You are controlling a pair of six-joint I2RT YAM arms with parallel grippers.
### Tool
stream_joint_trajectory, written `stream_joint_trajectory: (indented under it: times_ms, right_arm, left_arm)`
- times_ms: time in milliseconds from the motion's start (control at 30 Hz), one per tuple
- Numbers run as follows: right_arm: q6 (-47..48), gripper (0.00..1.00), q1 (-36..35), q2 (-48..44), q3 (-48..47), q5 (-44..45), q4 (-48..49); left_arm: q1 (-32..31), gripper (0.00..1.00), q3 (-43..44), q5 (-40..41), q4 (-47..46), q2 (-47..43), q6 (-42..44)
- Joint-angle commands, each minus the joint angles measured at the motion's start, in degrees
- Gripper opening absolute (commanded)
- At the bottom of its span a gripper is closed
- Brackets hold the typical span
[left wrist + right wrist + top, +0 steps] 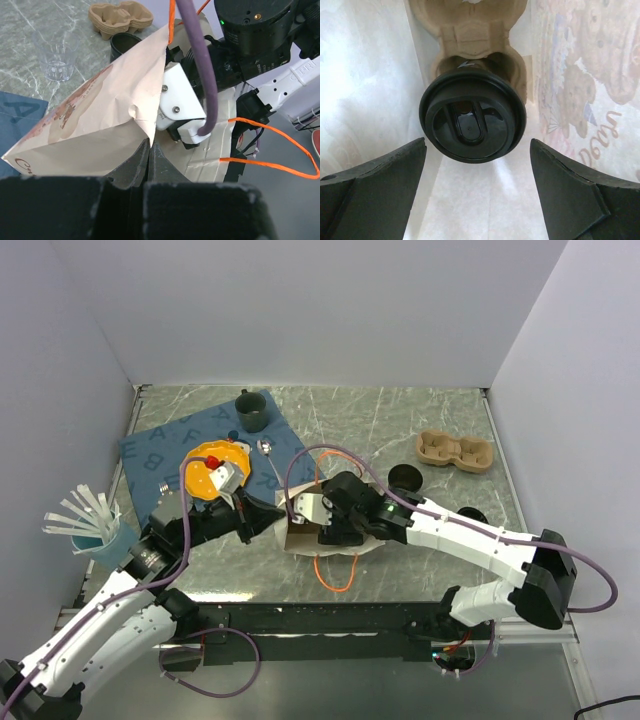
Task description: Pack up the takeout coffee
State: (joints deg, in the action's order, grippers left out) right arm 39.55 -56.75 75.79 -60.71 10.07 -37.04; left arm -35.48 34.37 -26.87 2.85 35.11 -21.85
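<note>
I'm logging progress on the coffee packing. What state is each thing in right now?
Paper bag: upright, mouth open.
Left gripper: jaws shut on the bag's edge.
Right gripper: inside the bag, jaws open, not touching the cup.
Cup: lidded, seated in a pulp tray inside the bag.
Second tray: on the table, empty.

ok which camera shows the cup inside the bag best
Right wrist view: the lidded cup sits centred in the pulp tray inside the bag. The top external and left wrist views show the bag but not the cup.
</note>
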Motion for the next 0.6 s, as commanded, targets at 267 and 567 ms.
stream_joint_trajectory:
  times_ms: [267, 567]
  right_arm:
    - [-3.95, 0.9, -1.43, -2.23, -7.31, -6.64, -8.4]
    - [-6.5, 0.87, -2.31, -1.17, -12.5, -8.75, -13.23]
  left_arm:
    - [-0.11, 0.01, 5.27, 1.3, 3.3, 1.71, -1.0]
    - [-0.11, 0.02, 8.96, 1.91, 6.02, 4.7, -3.11]
